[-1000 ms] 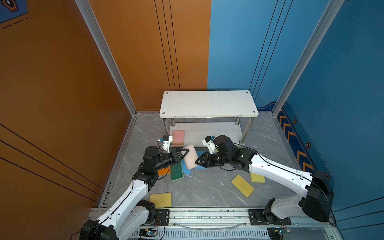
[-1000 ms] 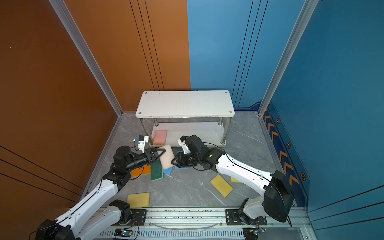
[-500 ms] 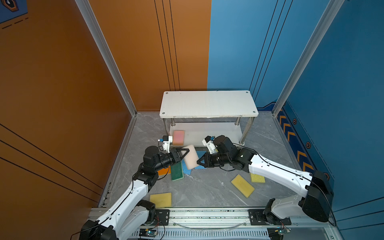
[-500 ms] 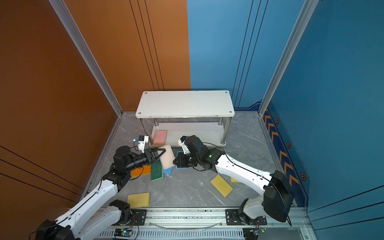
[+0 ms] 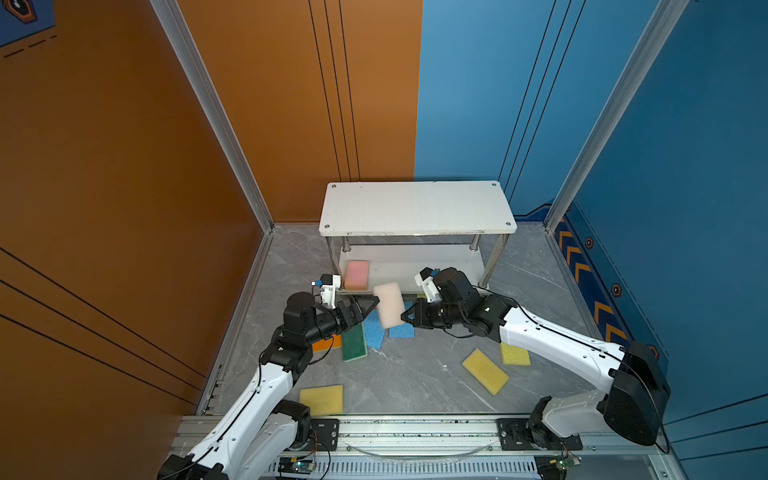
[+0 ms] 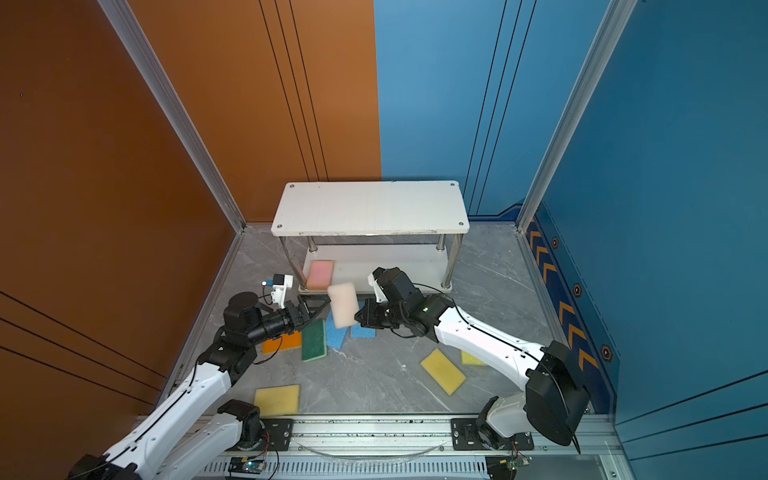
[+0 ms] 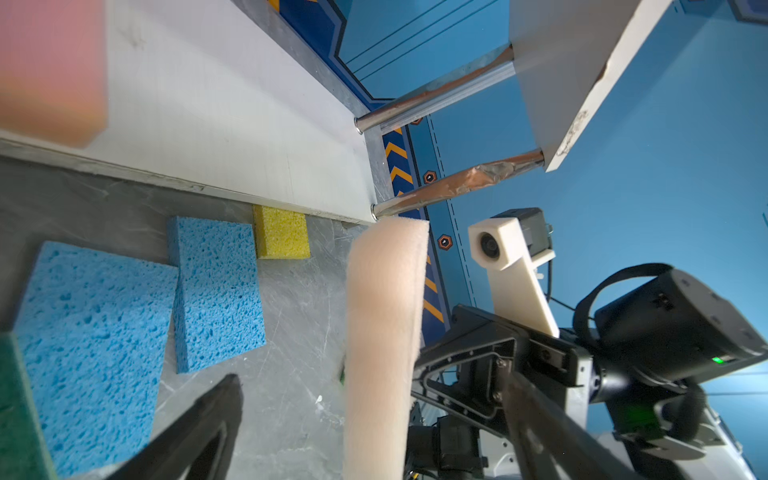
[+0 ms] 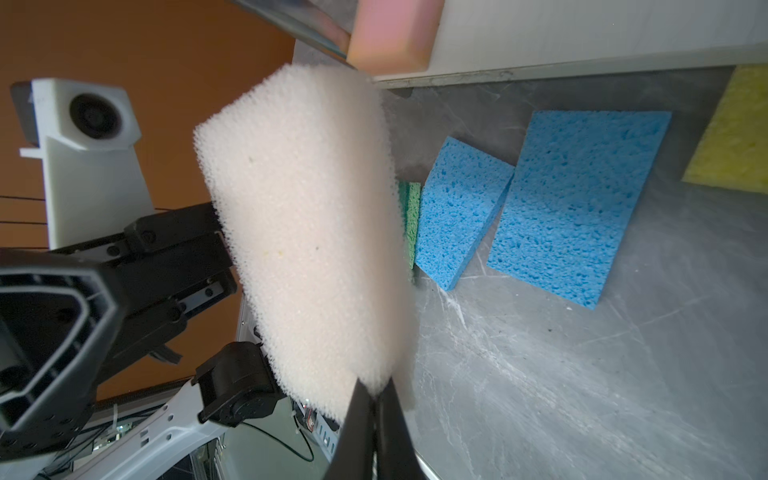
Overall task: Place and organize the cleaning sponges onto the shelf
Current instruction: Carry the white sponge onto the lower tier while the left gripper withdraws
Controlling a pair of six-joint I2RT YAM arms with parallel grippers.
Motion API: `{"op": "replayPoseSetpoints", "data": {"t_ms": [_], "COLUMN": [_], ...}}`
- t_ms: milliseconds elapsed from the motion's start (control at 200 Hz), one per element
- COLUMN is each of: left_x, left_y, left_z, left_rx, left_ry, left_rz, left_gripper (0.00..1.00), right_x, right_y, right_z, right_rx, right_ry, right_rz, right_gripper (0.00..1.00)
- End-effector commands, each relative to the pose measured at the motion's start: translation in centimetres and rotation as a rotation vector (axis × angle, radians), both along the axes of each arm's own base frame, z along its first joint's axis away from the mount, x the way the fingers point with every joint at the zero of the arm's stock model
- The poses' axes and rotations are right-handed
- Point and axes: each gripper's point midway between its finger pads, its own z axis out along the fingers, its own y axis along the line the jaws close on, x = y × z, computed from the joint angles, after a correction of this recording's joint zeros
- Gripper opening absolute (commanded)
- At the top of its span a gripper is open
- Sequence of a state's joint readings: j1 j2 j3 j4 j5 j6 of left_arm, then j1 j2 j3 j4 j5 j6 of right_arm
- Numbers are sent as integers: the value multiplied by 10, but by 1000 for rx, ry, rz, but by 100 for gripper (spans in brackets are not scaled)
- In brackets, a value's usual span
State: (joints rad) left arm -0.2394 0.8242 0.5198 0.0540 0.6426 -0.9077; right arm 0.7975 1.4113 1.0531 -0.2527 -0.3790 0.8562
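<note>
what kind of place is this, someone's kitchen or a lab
Probably a robot test cell, not a kitchen: left arm and right arm mounted on a metal rail, bare orange and blue panel walls, sponges strewn before a small shelf.

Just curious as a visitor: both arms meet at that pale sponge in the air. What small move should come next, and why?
Probably the left gripper should draw back a little. Its jaws stand open either side of the off-white sponge, while the right gripper is shut on its edge and holds it alone; clearing away lets it go to the shelf.
</note>
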Motion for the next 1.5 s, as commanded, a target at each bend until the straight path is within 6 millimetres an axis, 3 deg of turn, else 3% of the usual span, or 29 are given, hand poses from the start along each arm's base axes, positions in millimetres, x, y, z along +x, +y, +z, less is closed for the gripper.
{"op": "replayPoseSetpoints", "data": {"t_ms": [0, 230, 415, 691, 866, 1311, 1331, 1492], "left_x": [-6, -12, -20, -32, -33, -31, -31, -31], "left_y": [24, 89, 111, 116, 118, 117, 117, 117], "left_z": [6, 19, 23, -3, -3, -4, -4, -4], "left_rx": [178, 436, 527, 569, 576, 556, 555, 555], "left_ry": [-14, -41, -72, -43, -57, -58, -58, -61], "left_rz": [56, 258, 299, 270, 282, 270, 270, 273], "left_gripper": [98, 98, 98, 98, 98, 98, 98, 98], "right_x": [24, 70, 96, 125, 132, 136, 147, 152], "right_y": [-3, 4, 24, 48, 54, 56, 45, 40], "right_z": [6, -3, -19, -40, -54, -71, -72, -76], "right_rx": [63, 109, 110, 96, 78, 44, 43, 33], "right_ry": [-3, 54, 97, 131, 154, 166, 164, 164], "right_rz": [-102, -222, -264, -283, -286, -287, -316, -325], "right_gripper": [2, 2, 3, 3, 3, 3, 3, 3]}}
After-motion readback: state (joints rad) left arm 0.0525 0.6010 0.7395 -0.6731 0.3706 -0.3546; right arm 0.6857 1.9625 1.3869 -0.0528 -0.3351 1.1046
